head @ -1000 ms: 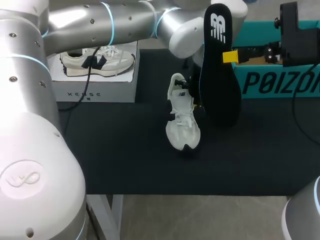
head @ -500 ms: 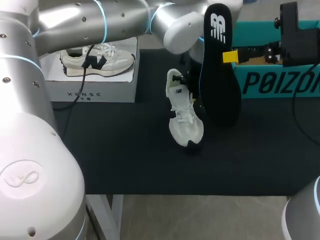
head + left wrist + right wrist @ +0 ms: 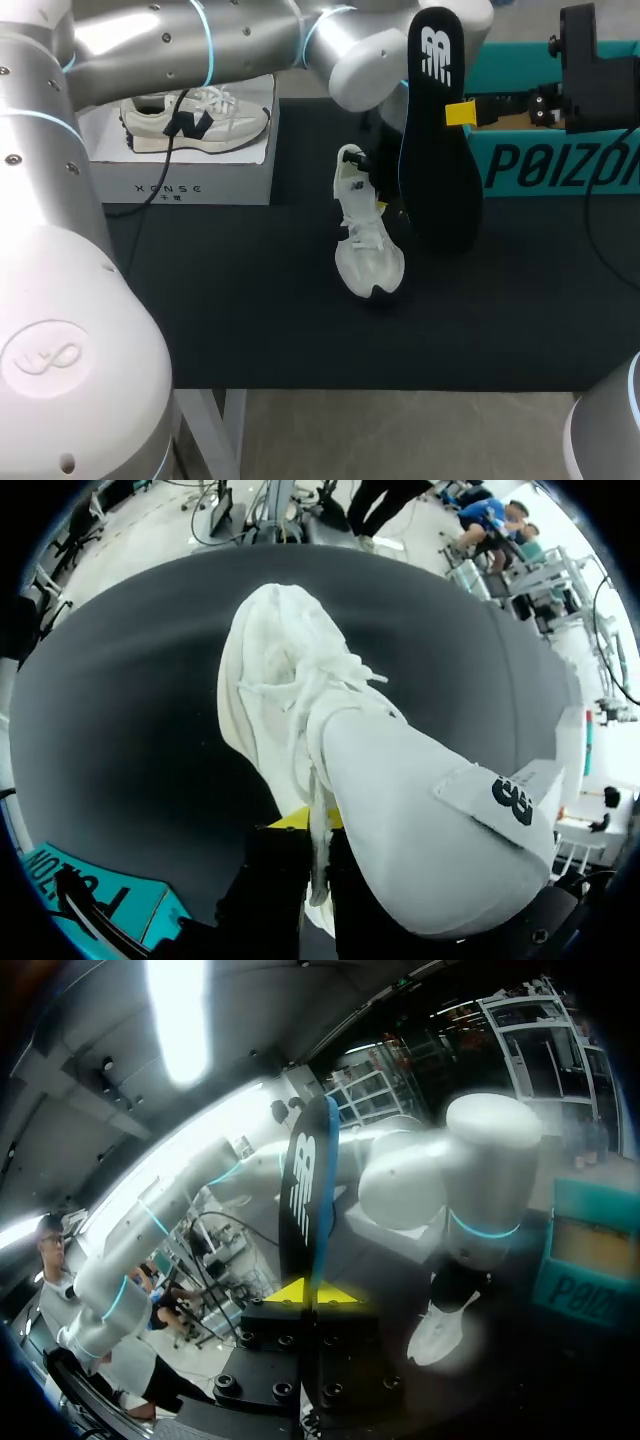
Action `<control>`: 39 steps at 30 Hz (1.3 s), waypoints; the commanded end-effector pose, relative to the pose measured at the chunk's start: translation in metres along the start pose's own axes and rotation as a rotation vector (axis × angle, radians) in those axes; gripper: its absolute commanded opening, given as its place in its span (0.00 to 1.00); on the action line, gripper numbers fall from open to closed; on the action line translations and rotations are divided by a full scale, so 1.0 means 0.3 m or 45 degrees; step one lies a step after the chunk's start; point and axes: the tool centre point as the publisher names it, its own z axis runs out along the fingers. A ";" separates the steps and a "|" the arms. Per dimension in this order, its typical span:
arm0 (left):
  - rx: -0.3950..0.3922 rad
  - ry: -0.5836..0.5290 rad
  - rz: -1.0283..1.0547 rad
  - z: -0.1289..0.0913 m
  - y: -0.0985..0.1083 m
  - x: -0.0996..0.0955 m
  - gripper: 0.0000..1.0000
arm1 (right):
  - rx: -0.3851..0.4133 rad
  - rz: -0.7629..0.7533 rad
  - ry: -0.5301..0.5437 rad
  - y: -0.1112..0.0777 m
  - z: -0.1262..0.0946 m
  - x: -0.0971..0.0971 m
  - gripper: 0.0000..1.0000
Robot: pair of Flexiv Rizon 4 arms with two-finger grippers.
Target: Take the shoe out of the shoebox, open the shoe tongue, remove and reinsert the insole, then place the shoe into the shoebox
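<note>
The left fingers (image 3: 292,820) pinch the soft, light-looking shoe (image 3: 367,240) by its collar, while the right fingers (image 3: 290,1291) clamp the thin, probably floppy insole (image 3: 440,150) along one edge.

Your left arm (image 3: 150,40) is built of rounded silver-grey shells, dotted with small dark screws and ringed by thin light-blue bands at the joints; a looped emblem marks its base. Your right gripper (image 3: 318,1292) is black, bolted, yellow-tipped.

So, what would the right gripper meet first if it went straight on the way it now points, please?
Past the insole it grips, the right gripper would probably meet the left arm first; depth is unclear.
</note>
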 end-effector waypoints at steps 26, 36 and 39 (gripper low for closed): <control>-0.281 -0.543 -0.159 -0.297 0.111 0.169 1.00 | 0.001 0.000 0.000 0.002 0.008 -0.003 0.00; -0.304 -0.680 -0.027 -0.364 0.128 0.250 1.00 | 0.001 0.000 0.000 0.002 0.008 -0.003 0.00; -0.304 -0.680 -0.027 -0.364 0.128 0.250 1.00 | 0.001 0.000 0.000 0.002 0.008 -0.003 0.00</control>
